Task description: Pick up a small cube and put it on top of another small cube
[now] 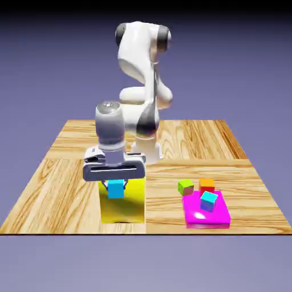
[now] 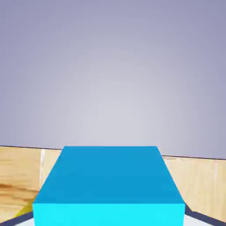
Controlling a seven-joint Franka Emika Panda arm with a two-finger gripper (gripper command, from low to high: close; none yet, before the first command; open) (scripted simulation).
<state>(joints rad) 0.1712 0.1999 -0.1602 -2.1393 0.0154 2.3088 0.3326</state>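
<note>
The small cube [image 1: 116, 189], tiny and plain cyan, sits between the fingers of my gripper [image 1: 116, 186], which is shut on it in front of a yellow block [image 1: 122, 208]. I cannot tell whether the cube still touches the block. In the hand view the small cube [image 2: 110, 185] fills the bottom middle and hides the finger tips. The other small cube [image 1: 206, 184], orange-red, stands well toward the exterior view's right, at the far edge of a magenta slab [image 1: 214, 218].
A lime-green cube [image 1: 185, 186] lies just left of the orange-red one. A cyan-topped cube with blue sides [image 1: 209, 201] rests on the magenta slab. The wooden table's front edge [image 1: 57, 231] runs just in front of the yellow block.
</note>
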